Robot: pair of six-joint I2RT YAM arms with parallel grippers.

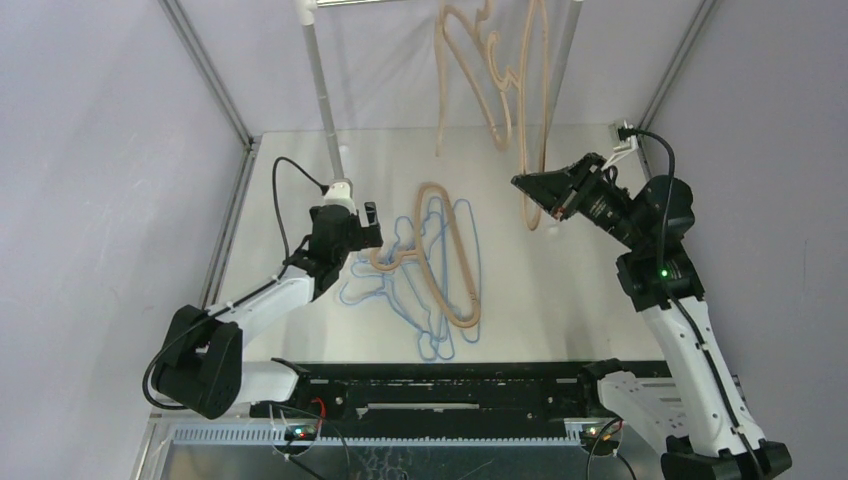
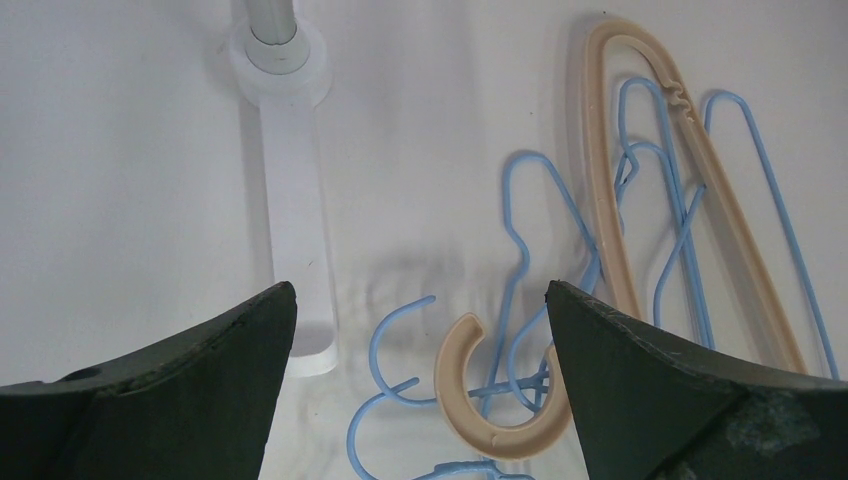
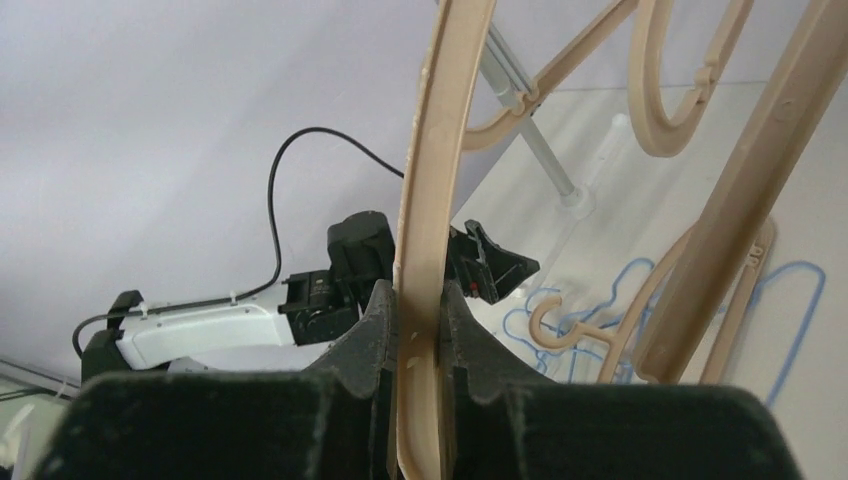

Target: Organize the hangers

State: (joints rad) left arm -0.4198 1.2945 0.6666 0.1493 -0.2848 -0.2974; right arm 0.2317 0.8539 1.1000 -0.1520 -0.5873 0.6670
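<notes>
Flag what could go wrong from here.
1. The right pincer clamps the held tan hanger beside the hung hangers; it could twist, slip or knock them.
2. The open left pincer hovers over a loose tan hanger tangled with blue hangers; lifting may drag those along.

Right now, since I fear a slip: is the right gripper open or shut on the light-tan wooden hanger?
Shut: the right gripper clamps the light-tan wooden hanger from both sides.

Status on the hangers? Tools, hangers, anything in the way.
Left tool open over tan hook on table. Right tool shut on tan hanger, held aloft. Blue wire hangers tangled with the table one.
</notes>
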